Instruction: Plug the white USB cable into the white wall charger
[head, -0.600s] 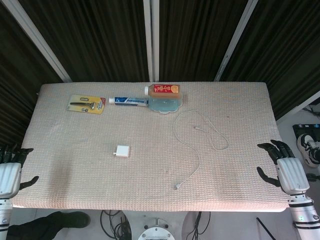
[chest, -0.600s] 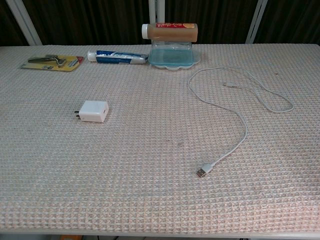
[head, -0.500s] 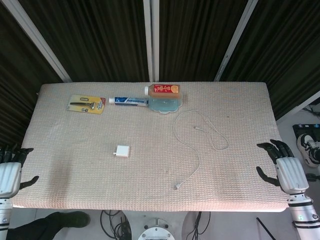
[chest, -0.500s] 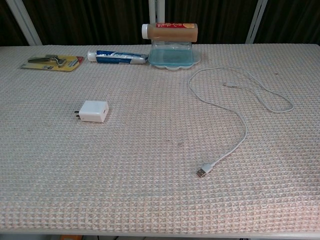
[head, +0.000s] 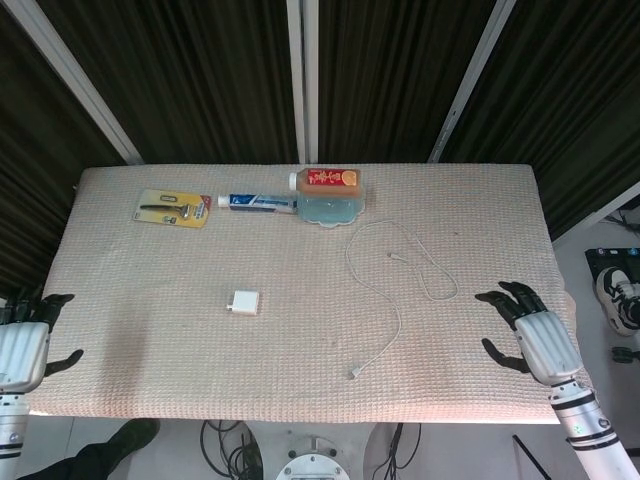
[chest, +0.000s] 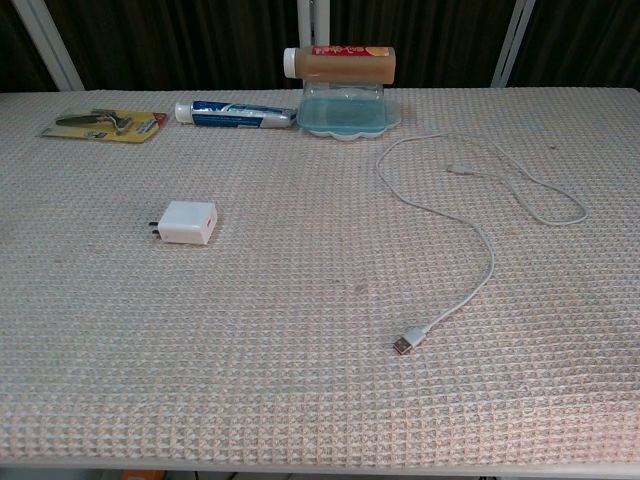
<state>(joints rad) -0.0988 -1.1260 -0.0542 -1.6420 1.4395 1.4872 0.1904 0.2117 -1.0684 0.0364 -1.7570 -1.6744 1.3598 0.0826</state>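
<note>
The white wall charger (head: 243, 302) (chest: 187, 222) lies flat left of the table's middle, prongs pointing left. The white USB cable (head: 395, 277) (chest: 480, 236) lies loose to its right, looping toward the back, with its USB plug (head: 355, 373) (chest: 404, 344) nearest the front edge. My left hand (head: 22, 345) hangs open off the table's front left corner. My right hand (head: 532, 332) is open over the table's right edge, fingers spread, holding nothing. The chest view shows neither hand.
Along the back edge lie a razor on a yellow card (head: 172, 209) (chest: 103, 124), a toothpaste tube (head: 257, 202) (chest: 235, 113), and a brown bottle (head: 326, 179) (chest: 340, 62) resting on a blue dish (head: 331, 209) (chest: 349, 112). A textured cloth (head: 150, 340) covers the table.
My right hand has moved left and forward, from the right edge to further over the table. The left hand shifted slightly. Charger and cable have not moved.
</note>
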